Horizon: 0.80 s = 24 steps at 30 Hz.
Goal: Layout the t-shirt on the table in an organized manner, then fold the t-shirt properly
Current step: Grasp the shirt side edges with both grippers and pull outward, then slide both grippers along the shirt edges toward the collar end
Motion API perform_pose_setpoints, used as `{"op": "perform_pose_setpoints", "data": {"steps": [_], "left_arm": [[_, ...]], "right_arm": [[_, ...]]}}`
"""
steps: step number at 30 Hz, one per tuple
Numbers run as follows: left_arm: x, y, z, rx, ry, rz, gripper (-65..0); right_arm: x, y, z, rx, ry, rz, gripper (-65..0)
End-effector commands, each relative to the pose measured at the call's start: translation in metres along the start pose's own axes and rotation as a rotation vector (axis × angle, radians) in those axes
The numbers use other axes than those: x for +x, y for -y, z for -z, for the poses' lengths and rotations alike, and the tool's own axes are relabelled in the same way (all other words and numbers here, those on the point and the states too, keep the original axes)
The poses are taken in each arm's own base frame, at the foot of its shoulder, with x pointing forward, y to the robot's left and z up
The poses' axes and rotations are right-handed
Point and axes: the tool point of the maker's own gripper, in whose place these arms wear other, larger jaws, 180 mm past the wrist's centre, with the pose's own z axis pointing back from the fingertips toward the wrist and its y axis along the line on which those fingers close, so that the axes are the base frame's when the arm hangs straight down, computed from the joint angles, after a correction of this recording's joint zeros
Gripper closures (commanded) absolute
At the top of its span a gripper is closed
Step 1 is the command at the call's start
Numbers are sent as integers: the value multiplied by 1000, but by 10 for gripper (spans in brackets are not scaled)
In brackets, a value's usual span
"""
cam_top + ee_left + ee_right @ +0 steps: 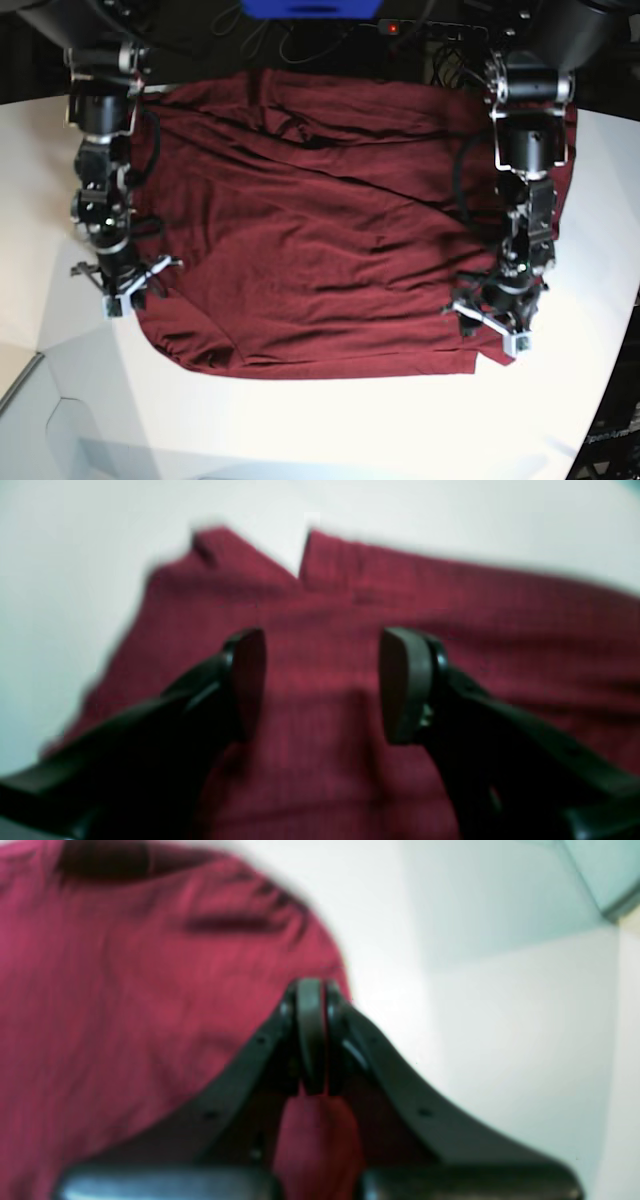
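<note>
- T-shirt (320,230): one dark red garment, spread wide over the far and middle part of the table (330,430). Its hem edge runs left to right along the near side in the base view; shallow wrinkles cross the body. The far edge reaches the robot's base.
- Table: one white top with a curved near edge, bare on the near side of the hem and at both flanks of the cloth.
- Right gripper (311,1040): jaws closed together, with a fold of red cloth seen between the finger arms in the right wrist view, so it reads as pinching the t-shirt at its rounded edge. In the base view this gripper sits at the cloth's left border, near the lower corner.
- Left gripper (322,685): jaws set wide apart, nothing between them, poised above the cloth; whether the tips touch the fabric cannot be told. The left wrist view shows a notch in the cloth edge beyond the pads (400,685). In the base view it stands over the right border, near the other lower corner.
- Governing relation: the garment lies between the two grippers, its near hem spanning from one to the other. Each arm is nearest its own side's corner. The left gripper has cloth directly beneath it, so a straight descent and closure is judged the likely next move.
- Count: one shirt, one table, two grippers.
</note>
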Motion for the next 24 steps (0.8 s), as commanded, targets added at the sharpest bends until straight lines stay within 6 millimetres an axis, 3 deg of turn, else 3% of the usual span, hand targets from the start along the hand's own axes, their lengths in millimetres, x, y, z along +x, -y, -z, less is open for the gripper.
{"op": "perform_pose_setpoints", "data": {"steps": [1, 4, 6, 11, 15, 17, 20, 24], "left_arm": [[32, -5, -1, 9, 76, 6, -347], [6, -12, 2, 21, 14, -3, -344], [-13, -16, 7, 32, -40, -16, -308], [-19, -25, 27, 70, -94, -9, -189], [-17, -31, 40, 101, -39, 105, -223], [-7, -31, 43, 102, 9, 121, -239], [26, -27, 47, 98, 86, 110, -260], [58, -42, 46, 123, 129, 117, -262]], "right_arm": [[36, 8, -1, -14, 102, -6, 0], [33, -1, -18, -8, 102, -21, 0], [33, -8, -27, -3, 113, -28, 0], [31, -14, -51, 0, 117, -59, 0], [20, -17, -73, 1, 107, -81, 0], [13, -18, -80, 4, 97, -89, 0], [2, -20, -90, 10, 76, -96, 0], [-16, -23, -99, 17, 39, -102, 0]]}}
